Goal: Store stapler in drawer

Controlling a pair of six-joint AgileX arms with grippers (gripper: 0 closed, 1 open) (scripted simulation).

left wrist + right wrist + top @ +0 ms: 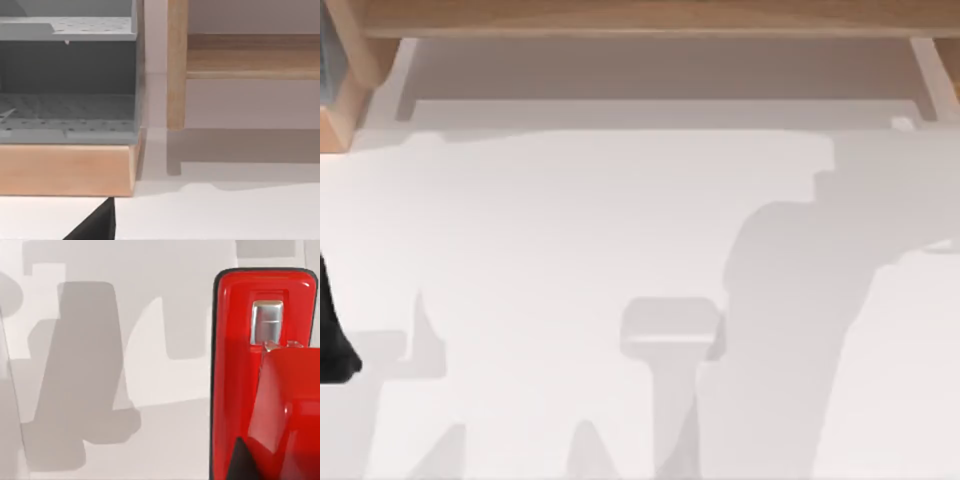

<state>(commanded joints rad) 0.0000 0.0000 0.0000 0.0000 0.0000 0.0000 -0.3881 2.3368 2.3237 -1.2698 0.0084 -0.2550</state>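
The red stapler (265, 380), with a black edge and a silver metal plate near its front, lies on the white table close under my right wrist camera. A dark part of my right gripper (239, 460) overlaps the stapler's near end, and its hold is hidden. A wooden frame stands at the table's far edge, with its shadow under it. My left arm (332, 340) is a black shape at the table's left edge. A dark tip of my left gripper (95, 227) points toward the far left corner.
A grey shelf unit (67, 80) on a wooden base (65, 170) stands at the far left, beside a wooden post (176, 65). Broad arm shadows cross the white tabletop (570, 220).
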